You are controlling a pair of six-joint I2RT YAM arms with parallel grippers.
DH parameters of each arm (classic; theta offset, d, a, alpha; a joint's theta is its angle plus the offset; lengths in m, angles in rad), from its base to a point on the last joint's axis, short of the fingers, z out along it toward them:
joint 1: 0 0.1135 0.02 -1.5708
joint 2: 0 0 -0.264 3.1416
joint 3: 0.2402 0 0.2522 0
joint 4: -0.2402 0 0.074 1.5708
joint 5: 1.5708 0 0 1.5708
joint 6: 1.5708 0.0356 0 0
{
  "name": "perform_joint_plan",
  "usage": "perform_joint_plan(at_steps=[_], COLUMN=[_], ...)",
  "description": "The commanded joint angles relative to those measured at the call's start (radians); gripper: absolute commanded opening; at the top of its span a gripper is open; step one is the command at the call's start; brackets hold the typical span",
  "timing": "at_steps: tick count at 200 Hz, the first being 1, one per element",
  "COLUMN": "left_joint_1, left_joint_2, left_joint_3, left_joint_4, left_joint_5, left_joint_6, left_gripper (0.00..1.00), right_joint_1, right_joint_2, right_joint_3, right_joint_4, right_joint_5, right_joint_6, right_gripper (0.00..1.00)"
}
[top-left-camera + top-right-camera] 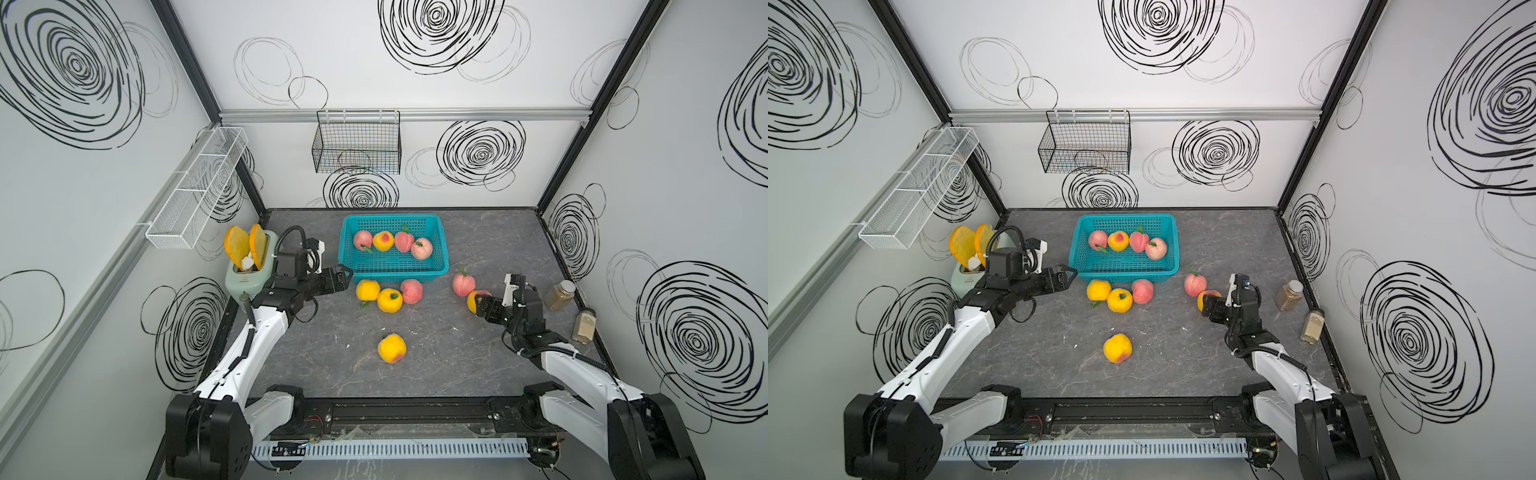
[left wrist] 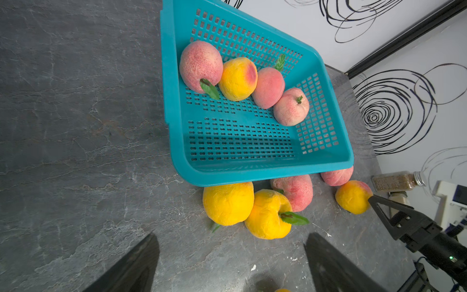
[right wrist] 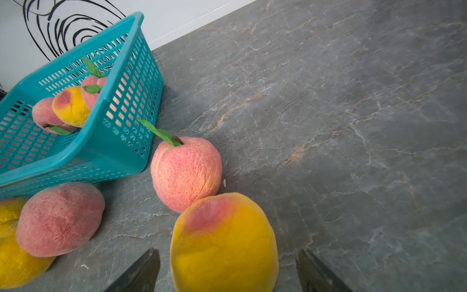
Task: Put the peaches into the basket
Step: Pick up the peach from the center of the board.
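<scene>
The turquoise basket [image 1: 392, 217] [image 1: 1125, 216] [image 2: 252, 177] [image 3: 75, 156] stands at the back middle with several peaches [image 1: 392, 243] in it. Just in front of it lie two yellow peaches [image 1: 368, 289] [image 1: 390, 300] and a pink one [image 1: 411, 291]. Another pink peach [image 1: 464, 284] [image 3: 185, 174] sits to the right. My right gripper [image 1: 478, 303] [image 1: 1206, 301] [image 3: 227, 252] is open and straddles a yellow peach [image 3: 225, 242], with gaps at both fingers. My left gripper [image 1: 347, 276] [image 1: 1071, 274] [image 2: 231, 236] hangs open and empty by the basket's front left corner. A lone yellow peach [image 1: 392, 348] lies nearer the front.
A pale green toaster [image 1: 245, 278] with toast slices stands at the left behind my left arm. Two spice jars [image 1: 561, 295] [image 1: 584, 326] stand at the right edge behind my right arm. A black wire basket [image 1: 357, 145] and a white mesh rack [image 1: 195, 191] hang on the walls.
</scene>
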Motion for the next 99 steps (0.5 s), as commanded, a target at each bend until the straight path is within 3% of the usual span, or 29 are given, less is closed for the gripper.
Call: perform_joint_plan(at_steps=[1, 99], left_joint_1=[0.02, 0.03], left_joint_2=[-0.002, 0.017], left_joint_3=[-0.019, -0.031], left_joint_4=[0.065, 0.094], left_joint_5=[0.061, 0.092], left_joint_6=[-0.009, -0.034], left_gripper=[0.94, 0.94], right_joint_1=[-0.005, -0.005], right_joint_2=[0.021, 0.09], right_joint_3=[0.027, 0.044], right_joint_4=[0.002, 0.044], right_joint_5=[-0.015, -0.059], right_joint_6=[0.015, 0.011], right_gripper=[0.89, 0.89])
